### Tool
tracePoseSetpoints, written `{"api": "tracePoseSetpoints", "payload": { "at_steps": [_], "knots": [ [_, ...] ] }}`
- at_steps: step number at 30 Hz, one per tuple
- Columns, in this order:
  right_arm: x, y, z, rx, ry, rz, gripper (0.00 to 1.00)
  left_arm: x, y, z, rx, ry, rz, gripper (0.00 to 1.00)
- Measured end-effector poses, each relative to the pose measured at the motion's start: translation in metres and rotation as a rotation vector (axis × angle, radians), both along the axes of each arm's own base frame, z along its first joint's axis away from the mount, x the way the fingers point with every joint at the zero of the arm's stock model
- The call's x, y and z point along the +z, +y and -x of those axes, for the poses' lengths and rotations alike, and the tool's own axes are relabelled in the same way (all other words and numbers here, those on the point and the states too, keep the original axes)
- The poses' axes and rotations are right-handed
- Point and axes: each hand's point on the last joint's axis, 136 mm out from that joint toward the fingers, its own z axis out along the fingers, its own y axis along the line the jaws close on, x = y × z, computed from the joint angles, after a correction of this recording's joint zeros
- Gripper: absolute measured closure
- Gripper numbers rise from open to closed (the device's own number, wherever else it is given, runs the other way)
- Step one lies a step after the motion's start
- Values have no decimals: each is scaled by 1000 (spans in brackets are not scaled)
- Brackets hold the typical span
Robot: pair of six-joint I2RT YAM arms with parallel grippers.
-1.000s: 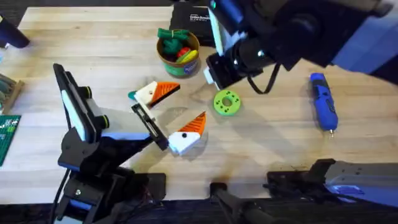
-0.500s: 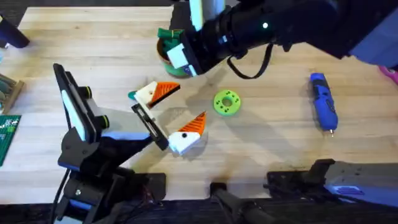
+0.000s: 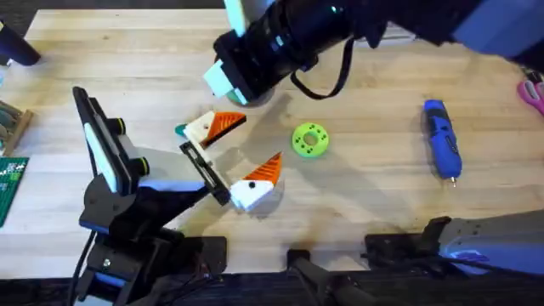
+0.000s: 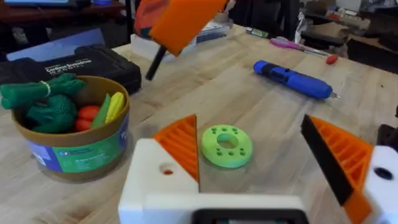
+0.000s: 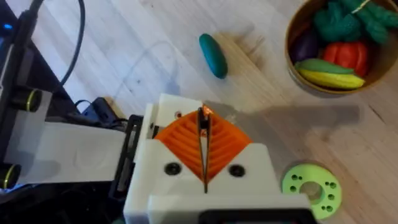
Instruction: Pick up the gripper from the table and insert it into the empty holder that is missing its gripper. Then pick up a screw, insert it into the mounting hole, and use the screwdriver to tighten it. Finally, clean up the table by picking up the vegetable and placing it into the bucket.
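The white block with an orange wedge is a finger of my left gripper, held above the table beside the teal vegetable (image 3: 180, 130). My right gripper (image 3: 219, 83) hangs just above and behind it, shut on a thin dark thing; in its wrist view the pads (image 5: 186, 146) meet over the table, with the vegetable (image 5: 213, 55) beyond. The black holder (image 3: 204, 172) ends my left arm and carries a finger (image 3: 255, 183) at each end. My left gripper (image 4: 261, 168) stands open and holds nothing. The bucket (image 4: 74, 152) of toy vegetables stands behind. The blue screwdriver (image 3: 442, 140) lies far right.
A bright green disc with holes (image 3: 309, 140) sits mid-table. A black case (image 4: 68, 62) lies behind the bucket. Pink scissors (image 3: 532, 89) are at the right edge and a circuit board (image 3: 10, 189) at the left edge.
My right arm has swept left from beside the green disc, across the bucket, and now covers it above my left gripper. The left arm and the table's things have not moved.
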Motion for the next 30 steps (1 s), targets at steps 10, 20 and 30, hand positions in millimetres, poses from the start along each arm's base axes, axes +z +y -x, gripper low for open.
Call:
{"api": "tracePoseSetpoints", "payload": {
  "at_steps": [10,20,30],
  "knots": [
    [-16,21,31,173,8,111,994,0,0,0,0,0,0,15],
    [-22,24,34,218,-37,149,994,0,0,0,0,0,0,15],
    [-23,23,30,218,-59,165,994,0,0,0,0,-1,0,16]
  ]
}}
